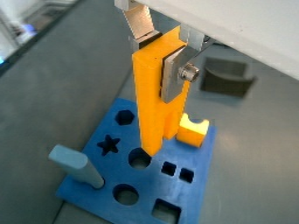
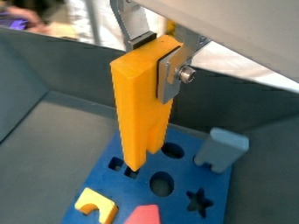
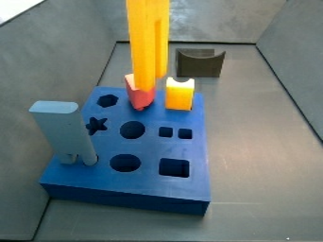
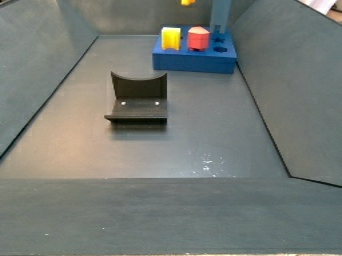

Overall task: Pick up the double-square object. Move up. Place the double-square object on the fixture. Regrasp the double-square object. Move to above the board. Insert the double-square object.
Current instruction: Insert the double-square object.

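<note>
Grey matte flooring (image 4: pixel 174 150) with sloping grey walls is enclosing the work area. Near the far end in a side view, the board (image 4: pixel 197 62) is lying flat, a thick blue slab with star, circle and square holes showing across its top (image 3: pixel 132 156). The fixture (image 4: pixel 138 100) is sitting on the floor well apart from the board, its U-shaped cradle empty.

The gripper (image 1: pixel 163 54) is hanging above the board, its fingers (image 1: pixel 140 26) clamping the upper end of the double-square object (image 1: pixel 156 96). This long orange-yellow block is hanging upright, and in both wrist views (image 2: pixel 142 101) its lower end is well above the board's surface, near a pair of small square holes. The end is not yet entering the holes. In a side view the block (image 3: pixel 146 43) is standing in front of the red peg (image 3: pixel 139 92).

Three other pieces are standing in the board: the red peg, a short yellow block (image 3: pixel 180 93) just beside it, and a tall pale-blue block (image 3: pixel 63 130) at a corner near the star hole. The gripper itself is out of frame in both side views.
</note>
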{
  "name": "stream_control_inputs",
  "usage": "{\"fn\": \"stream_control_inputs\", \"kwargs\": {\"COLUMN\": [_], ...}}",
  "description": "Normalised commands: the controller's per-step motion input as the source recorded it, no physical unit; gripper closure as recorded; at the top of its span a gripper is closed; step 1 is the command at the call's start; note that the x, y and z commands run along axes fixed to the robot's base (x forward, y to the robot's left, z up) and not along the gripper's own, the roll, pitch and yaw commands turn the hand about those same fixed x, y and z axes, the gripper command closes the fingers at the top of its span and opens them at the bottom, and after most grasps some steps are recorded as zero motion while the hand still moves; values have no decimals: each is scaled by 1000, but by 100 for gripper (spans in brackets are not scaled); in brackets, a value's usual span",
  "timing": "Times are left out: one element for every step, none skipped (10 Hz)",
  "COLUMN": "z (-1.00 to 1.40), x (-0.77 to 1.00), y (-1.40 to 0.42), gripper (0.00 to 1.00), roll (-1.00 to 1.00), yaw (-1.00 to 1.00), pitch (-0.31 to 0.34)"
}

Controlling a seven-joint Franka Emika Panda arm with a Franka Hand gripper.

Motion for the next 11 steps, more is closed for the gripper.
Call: {"fn": "stream_control_inputs", "kwargs": {"z": [-357, -357, -357, -360, -357, -357, -354, -360, -357, -220, 0], "x": [0, 0, 0, 0, 0, 0, 0, 0, 0, 74, 0], "y": [0, 0, 0, 0, 0, 0, 0, 0, 0, -26, 0], "gripper": [100, 100, 100, 100, 100, 100, 100, 100, 100, 100, 100], "roll": [0, 0, 0, 0, 0, 0, 0, 0, 0, -1, 0], "yaw": [-1000, -1000, -1000, -1000, -1000, -1000, -1000, -1000, -1000, -966, -20], "pitch": [-10, -9, -7, -4, -7, -7, -7, -9, -7, 0, 0]}}
